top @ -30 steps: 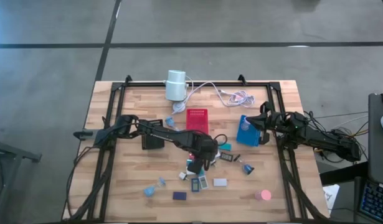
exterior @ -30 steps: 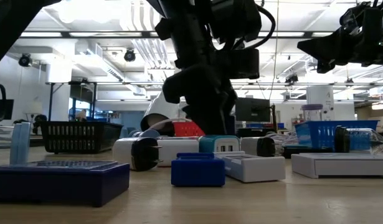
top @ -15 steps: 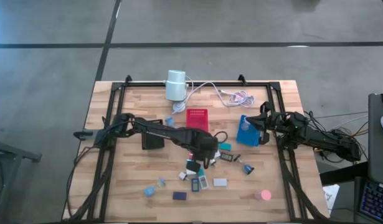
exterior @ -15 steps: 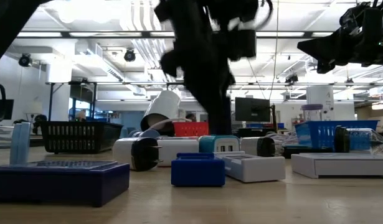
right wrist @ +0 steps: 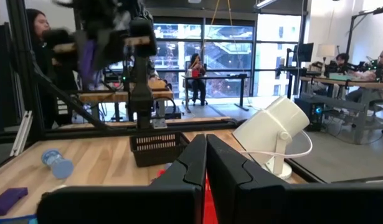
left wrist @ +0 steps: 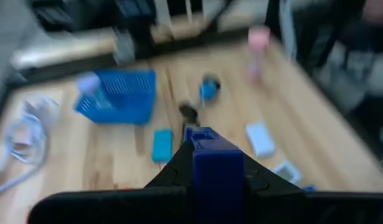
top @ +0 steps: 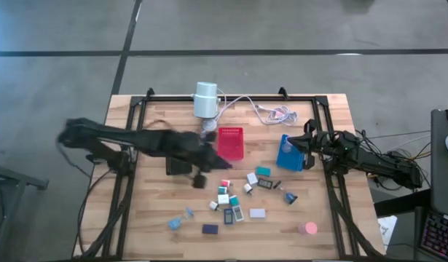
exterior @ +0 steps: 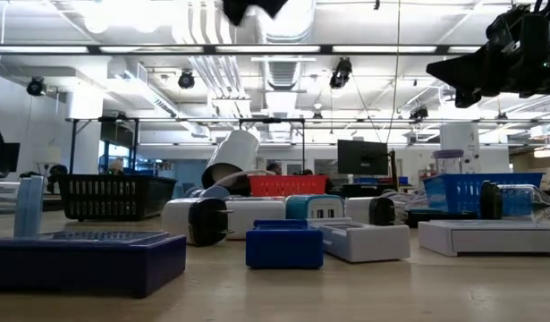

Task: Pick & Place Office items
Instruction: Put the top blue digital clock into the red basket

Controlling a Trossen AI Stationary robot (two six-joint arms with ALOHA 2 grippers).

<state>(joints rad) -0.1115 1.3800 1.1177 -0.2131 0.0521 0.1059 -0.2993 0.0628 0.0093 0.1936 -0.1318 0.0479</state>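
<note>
Left arm raised over the table, its gripper (top: 199, 180) just off the black tray (top: 178, 166), fingers clamped on a small blue block (left wrist: 211, 168). That block is boxy and deep blue, at the lower middle of the wrist view; from above it is a dark blur. Beyond the pincer, the other office items (top: 238, 200) lie scattered. Right gripper (top: 305, 140) waits by the blue tray (top: 289, 154), fingers together.

Left hand (top: 199, 180) lifted from the pile, gripping a blue block (left wrist: 217, 163), swung toward black tray (top: 178, 167)
</note>
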